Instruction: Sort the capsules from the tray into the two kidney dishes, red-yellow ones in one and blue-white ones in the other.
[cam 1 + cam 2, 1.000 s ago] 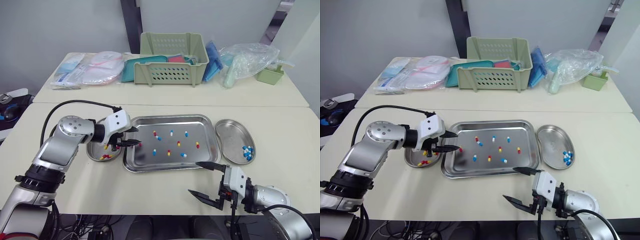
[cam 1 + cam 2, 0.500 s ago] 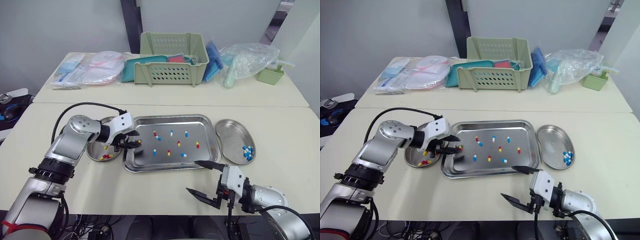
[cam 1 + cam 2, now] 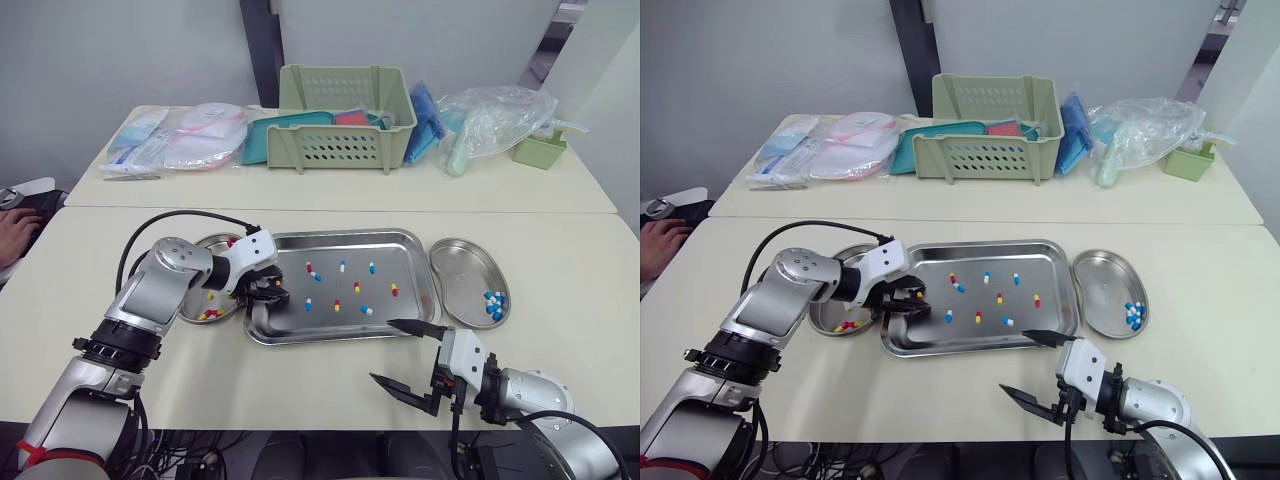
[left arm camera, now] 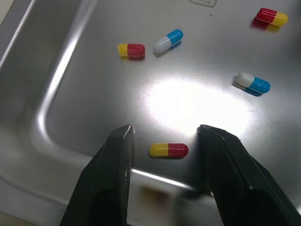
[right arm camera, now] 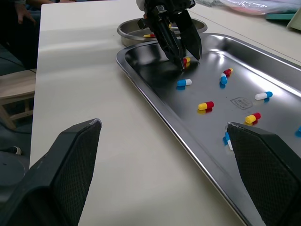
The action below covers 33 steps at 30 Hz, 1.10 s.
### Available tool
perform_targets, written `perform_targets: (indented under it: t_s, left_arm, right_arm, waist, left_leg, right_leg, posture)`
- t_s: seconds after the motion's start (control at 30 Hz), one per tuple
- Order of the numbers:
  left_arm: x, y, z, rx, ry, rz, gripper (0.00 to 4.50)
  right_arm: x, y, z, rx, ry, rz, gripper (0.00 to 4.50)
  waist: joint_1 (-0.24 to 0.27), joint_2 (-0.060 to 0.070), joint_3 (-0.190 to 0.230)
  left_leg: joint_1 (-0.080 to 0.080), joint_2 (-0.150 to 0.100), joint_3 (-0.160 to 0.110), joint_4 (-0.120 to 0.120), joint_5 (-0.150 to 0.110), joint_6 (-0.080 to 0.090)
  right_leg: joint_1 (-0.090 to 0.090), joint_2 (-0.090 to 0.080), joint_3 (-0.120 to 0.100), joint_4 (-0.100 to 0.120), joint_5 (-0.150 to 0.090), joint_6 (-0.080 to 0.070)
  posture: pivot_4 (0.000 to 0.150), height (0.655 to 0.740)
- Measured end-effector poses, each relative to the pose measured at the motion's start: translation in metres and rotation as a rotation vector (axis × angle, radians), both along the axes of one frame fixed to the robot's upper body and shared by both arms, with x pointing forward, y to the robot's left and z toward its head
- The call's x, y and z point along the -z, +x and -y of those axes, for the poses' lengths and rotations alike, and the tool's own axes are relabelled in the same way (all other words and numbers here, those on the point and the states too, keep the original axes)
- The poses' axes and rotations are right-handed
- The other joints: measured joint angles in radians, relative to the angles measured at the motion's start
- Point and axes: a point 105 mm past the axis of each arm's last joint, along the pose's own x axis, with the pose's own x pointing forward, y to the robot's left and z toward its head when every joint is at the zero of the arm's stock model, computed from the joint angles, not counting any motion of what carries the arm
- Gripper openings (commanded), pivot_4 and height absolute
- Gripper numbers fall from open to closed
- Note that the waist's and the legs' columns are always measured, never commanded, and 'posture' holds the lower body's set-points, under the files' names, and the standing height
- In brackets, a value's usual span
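Observation:
The steel tray [image 3: 400, 262] lies mid-table with several red-yellow and blue-white capsules [image 3: 337, 303] scattered in it. My left gripper [image 3: 272, 291] is down at the tray's left end, open, its fingers [image 4: 117, 165] standing either side of a red-yellow capsule [image 4: 168, 150] without closing on it. The left kidney dish [image 3: 192, 306] holds red-yellow capsules [image 3: 210, 314]. The right kidney dish [image 3: 462, 262] holds blue-white capsules [image 3: 494, 303]. My right gripper [image 3: 400, 355] hovers open and empty near the table's front edge, in front of the tray's right half.
On the rear table stand a green basket [image 3: 345, 120], sealed packets [image 3: 180, 140], a clear plastic bag [image 3: 495, 115] and a small green container [image 3: 540, 150]. A person's hand [image 3: 12, 228] shows at the far left edge.
My left gripper, already over the tray's left end, has dropped over a red-yellow capsule. The right gripper has barely moved. A person's hand has appeared at left.

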Motion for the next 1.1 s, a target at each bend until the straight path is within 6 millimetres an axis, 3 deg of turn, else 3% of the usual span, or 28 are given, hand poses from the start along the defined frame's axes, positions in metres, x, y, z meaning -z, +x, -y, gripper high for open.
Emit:
perform_targets:
  t_s: [0.23,0.5,1.07,1.1]
  left_arm:
    - [0.0003,-0.0023,0.0008,-0.008,0.018,-0.017,2.29]
    - [0.0024,-0.0054,0.0034,0.010,0.032,-0.045,0.05]
    - [-0.0034,-0.0032,0.0073,-0.022,-0.024,-0.052,0.05]
    - [-0.0071,-0.0026,0.0084,-0.021,-0.039,-0.040,0.21]
  right_arm:
    - [-0.0003,0.0012,-0.0002,0.001,-0.003,-0.003,4.50]
    - [-0.0047,0.0015,-0.0023,-0.007,-0.003,0.008,4.50]
    - [-0.0082,0.0061,-0.0027,0.000,-0.003,0.021,4.50]
    - [-0.0084,0.0063,-0.0028,0.000,-0.003,0.022,4.50]
  waist:
    - [0.000,0.000,0.000]
    - [0.001,0.002,-0.002]
    - [0.002,0.002,-0.002]
    - [0.002,0.002,-0.002]
  left_leg:
    - [0.000,0.000,0.000,0.000,0.000,0.000]
    - [0.002,0.000,0.000,0.000,0.000,0.000]
    - [0.000,0.000,0.000,0.000,0.000,0.000]
    - [0.000,0.000,-0.001,0.000,0.000,0.000]
  right_leg:
    - [0.000,0.000,0.000,0.000,0.000,0.000]
    - [0.002,0.000,0.000,0.000,0.000,0.000]
    - [0.001,0.000,0.000,0.000,0.000,0.000]
    - [0.000,0.000,0.000,0.000,0.000,0.000]
  posture:
    - [0.150,0.7400]
    - [0.150,0.7400]
    - [0.150,0.7400]
    - [0.150,0.7400]
